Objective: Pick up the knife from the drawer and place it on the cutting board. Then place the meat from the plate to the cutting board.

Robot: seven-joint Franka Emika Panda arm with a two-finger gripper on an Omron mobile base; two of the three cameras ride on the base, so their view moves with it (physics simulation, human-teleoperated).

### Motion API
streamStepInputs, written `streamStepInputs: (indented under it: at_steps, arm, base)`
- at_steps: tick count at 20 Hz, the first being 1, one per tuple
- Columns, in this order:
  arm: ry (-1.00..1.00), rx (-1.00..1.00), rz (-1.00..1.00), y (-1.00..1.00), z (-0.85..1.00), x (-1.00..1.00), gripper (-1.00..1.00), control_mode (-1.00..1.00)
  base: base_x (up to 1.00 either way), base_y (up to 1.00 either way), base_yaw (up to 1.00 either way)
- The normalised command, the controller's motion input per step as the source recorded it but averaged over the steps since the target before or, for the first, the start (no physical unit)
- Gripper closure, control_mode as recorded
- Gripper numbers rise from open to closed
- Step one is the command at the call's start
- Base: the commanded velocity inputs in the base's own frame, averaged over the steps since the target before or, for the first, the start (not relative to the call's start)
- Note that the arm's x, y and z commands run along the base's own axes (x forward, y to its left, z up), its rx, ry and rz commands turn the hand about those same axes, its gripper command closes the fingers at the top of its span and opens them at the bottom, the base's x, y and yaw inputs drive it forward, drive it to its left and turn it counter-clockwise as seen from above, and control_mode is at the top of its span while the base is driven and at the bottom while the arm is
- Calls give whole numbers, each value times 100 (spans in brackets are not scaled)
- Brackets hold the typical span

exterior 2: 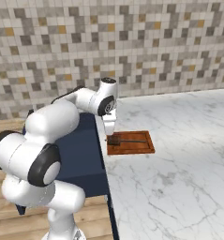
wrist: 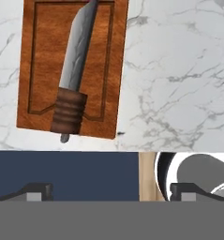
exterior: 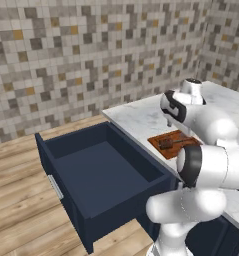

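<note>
The knife [wrist: 75,70] lies flat on the cutting board [wrist: 41,65], pale blade along the board and ribbed reddish-brown handle at the end nearest the drawer. The same knife [exterior 2: 125,140] rests on the board [exterior 2: 140,146] at the counter's left edge. My gripper [exterior 2: 109,134] hangs just above the handle end, open, with nothing between its fingertips [wrist: 36,192]. The navy drawer [exterior: 101,170] is pulled out and looks empty. The meat and the plate are out of view.
A white marble counter [exterior 2: 179,154] stretches right of the board. A tiled wall [exterior: 91,55] stands behind, and wooden floor [exterior: 21,210] lies beside the open drawer. My own arm hides part of the counter in the left base view.
</note>
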Motion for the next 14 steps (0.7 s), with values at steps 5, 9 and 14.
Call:
streamStepInputs:
  at_steps: [5, 9, 14]
  arm:
    - [-9, -1, 0, 10, -1, -49, -100, -100]
    - [-1, -4, 0, 17, -14, -42, -100, -100]
    - [4, -3, 2, 8, -12, 0, -100, 100]
  base:
    - [0, 0, 0]
    - [0, 0, 0]
    - [-3, 0, 0]
